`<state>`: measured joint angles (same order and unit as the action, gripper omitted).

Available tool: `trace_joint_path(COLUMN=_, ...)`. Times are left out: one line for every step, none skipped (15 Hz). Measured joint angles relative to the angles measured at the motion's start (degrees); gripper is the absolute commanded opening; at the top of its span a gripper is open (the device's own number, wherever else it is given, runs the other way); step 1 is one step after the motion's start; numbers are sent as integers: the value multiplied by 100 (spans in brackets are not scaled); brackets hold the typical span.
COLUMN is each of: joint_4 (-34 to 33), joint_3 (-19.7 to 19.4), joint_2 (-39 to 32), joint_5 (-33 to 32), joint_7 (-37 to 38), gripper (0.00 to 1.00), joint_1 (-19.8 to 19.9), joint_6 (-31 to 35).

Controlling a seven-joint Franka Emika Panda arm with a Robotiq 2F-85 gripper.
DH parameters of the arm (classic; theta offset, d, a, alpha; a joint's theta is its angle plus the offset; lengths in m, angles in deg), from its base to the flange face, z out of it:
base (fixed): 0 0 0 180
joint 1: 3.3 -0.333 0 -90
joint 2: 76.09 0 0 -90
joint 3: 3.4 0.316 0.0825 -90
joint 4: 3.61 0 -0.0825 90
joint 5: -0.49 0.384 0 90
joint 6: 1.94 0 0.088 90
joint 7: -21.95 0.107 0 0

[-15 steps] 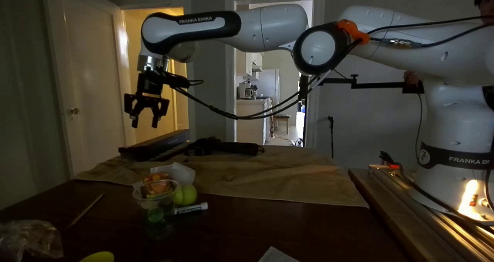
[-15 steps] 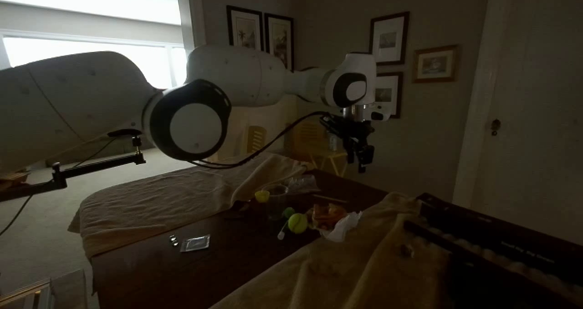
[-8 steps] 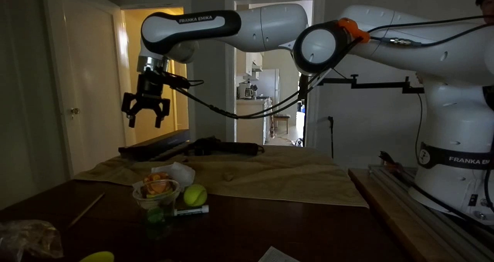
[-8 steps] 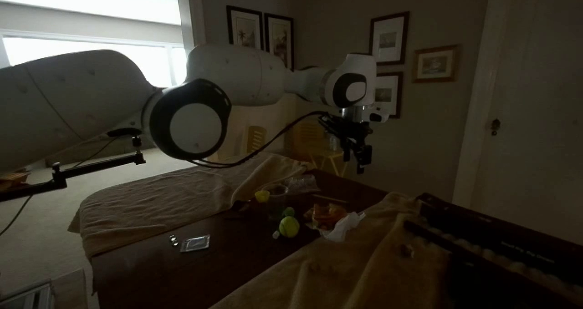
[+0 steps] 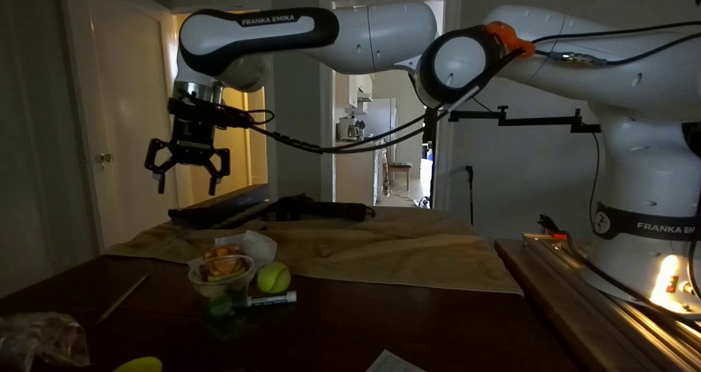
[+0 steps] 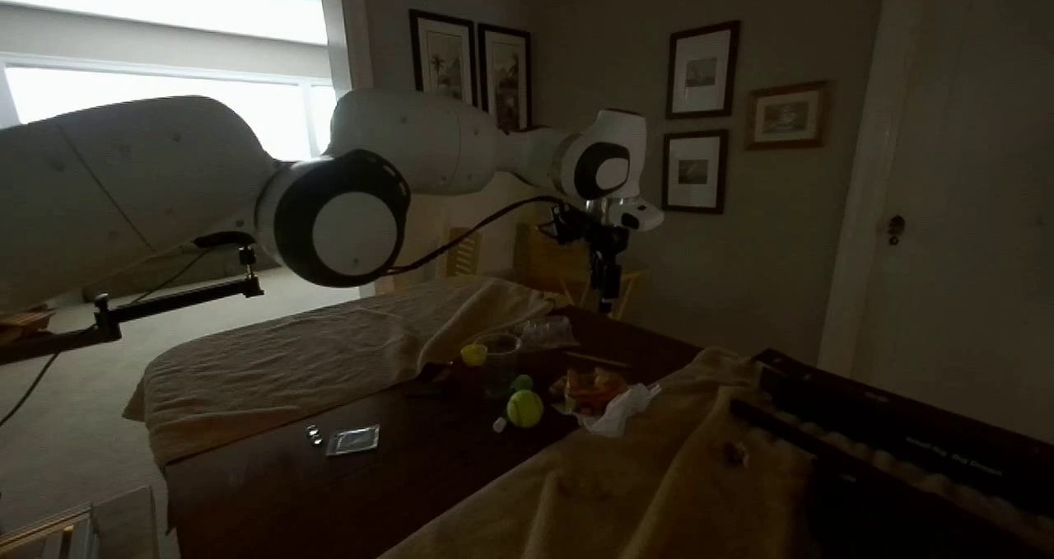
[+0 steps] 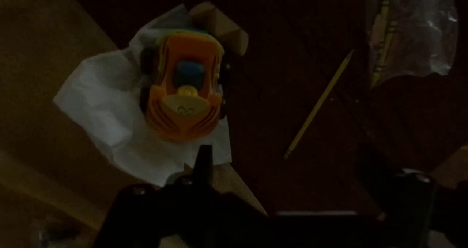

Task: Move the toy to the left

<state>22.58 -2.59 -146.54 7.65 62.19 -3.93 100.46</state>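
Tabletop [image 5: 356,328] holds toy [image 7: 185,89], cup [image 5: 222,288] and bag [image 7: 431,39] of yellow sticks [image 7: 382,54].

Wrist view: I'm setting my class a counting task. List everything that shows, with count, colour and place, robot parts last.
toy car: one, orange with yellow and blue, left of centre
paper: one, white, beneath and left of the toy car
angular piece: one, tan, at the toy car's upper right
thin stick: one, yellow, right of centre
plastic bag: one, clear, upper right
banded shapes: count unclear, yellow, inside or under the bag
cloth: at least one, tan, left side
tabletop: one, dark reddish brown, centre and right
blurred thing: count unclear, dark, lower left corner
gripper: one, black, along the bottom, jaws apart
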Motion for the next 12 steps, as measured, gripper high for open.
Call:
trace_joint_path(joint_4=1, joint_3=7, joint_2=-27, joint_5=0, joint_7=258, gripper=100, joint_1=-60, joint_6=-25)
trace_joint_path(joint_4=2, joint_3=7, joint_2=-61, joint_5=0, joint_7=495, gripper=100, joint_1=-105, joint_6=-55)
trace_joint_path(joint_4=3, joint_3=7, joint_2=-101, joint_5=0, joint_7=723, gripper=100, joint_1=-129, joint_6=-103)
trace_joint_path(joint_4=3, joint_3=5, joint_2=-143, joint_5=0, joint_7=939, gripper=100, joint_1=-133, joint_6=-155)
trace_joint_path(joint_4=3, joint_3=-11, joint_2=-182, joint_5=-1, joint_7=1153, gripper=100, joint_1=-123, joint_6=-201)
trace_joint_path(joint_4=3, joint_3=-22, joint_2=-210, joint_5=-2, joint_7=1321, gripper=100, joint_1=-102, joint_6=-241)
trace_joint_path(joint_4=3, joint_3=-39, joint_2=-229, joint_5=-8, joint_7=1431, gripper=100, joint_1=-82, joint_6=-311)
trace_joint_path(joint_4=3, joint_3=-46, joint_2=-236, joint_5=-8, joint_7=1481, gripper=100, joint_1=-62, joint_6=-397)
trace_joint_path(joint_4=0, joint_3=-45, joint_2=-236, joint_5=-8, joint_7=1487, gripper=100, joint_1=-43, joint_6=-459)
trace_joint_path(joint_4=-10, joint_3=-45, joint_2=-235, joint_5=-8, joint_7=1487, gripper=100, joint_1=-29, joint_6=-499)
trace_joint_path(joint_4=-14, joint_3=-45, joint_2=-234, joint_5=-8, joint_7=1487, gripper=100, joint_1=-19, joint_6=-517)
trace_joint_path(joint_4=-14, joint_3=-45, joint_2=-234, joint_5=-8, joint_7=1487, gripper=100, joint_1=-14, joint_6=-525)
